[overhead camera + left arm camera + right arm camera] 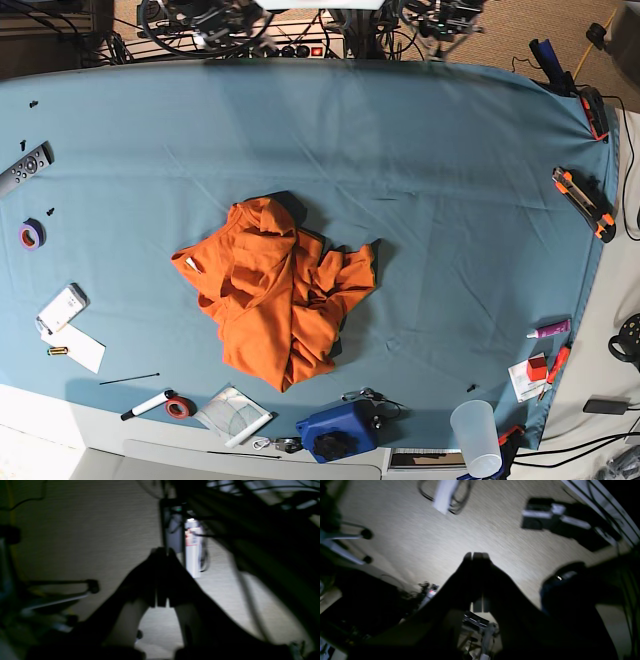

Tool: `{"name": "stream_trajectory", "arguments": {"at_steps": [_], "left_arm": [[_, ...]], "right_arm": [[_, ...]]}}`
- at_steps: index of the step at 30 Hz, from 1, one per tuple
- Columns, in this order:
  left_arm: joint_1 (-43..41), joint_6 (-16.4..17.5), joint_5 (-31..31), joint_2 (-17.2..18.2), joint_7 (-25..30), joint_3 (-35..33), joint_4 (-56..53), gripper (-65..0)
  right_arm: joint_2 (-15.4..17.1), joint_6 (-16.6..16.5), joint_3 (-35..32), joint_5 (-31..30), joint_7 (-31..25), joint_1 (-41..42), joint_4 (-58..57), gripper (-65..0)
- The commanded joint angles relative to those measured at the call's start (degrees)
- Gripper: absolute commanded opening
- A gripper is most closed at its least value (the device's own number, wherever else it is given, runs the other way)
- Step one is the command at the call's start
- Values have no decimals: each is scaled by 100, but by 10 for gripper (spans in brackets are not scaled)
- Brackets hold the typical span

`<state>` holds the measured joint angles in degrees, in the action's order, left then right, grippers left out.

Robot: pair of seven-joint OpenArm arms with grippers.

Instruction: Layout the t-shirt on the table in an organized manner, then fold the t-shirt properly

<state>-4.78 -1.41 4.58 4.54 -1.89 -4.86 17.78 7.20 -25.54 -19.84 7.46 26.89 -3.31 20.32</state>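
My left claw point(161, 552) hangs shut, fingertips together; my right claw point(477, 556) hangs closed too, its two fingers point(482, 567) side by side.

Down at the base view's bottom edge, the clear cup point(476, 438) runs close to the frame — and the black cables point(570, 455) beside it slip out at the right. Up top, both arms are cropped, their fingertips too small to read! Left wrist view: dark, the chair legs point(57, 600) blurred — right wrist view, the shoe point(560, 577) smeared, its wearer cut off.
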Motion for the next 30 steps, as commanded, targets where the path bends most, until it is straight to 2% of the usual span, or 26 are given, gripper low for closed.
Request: {"name": "stream_trajectory", "arguments": {"at_steps": [1,8,30], "left_arm": [[0,0,17,39,26,-9,42,-650],[2,0,17,173,28,-9,133,-650],[0,0,17,170,48,-9,179,-650]], "right_arm": [[63,-52,2,-57,46,13,33,-650],[313,-52,2,-55,24,13,33,-650],[310,-52,2,-55,26,13,33,-650]]}}
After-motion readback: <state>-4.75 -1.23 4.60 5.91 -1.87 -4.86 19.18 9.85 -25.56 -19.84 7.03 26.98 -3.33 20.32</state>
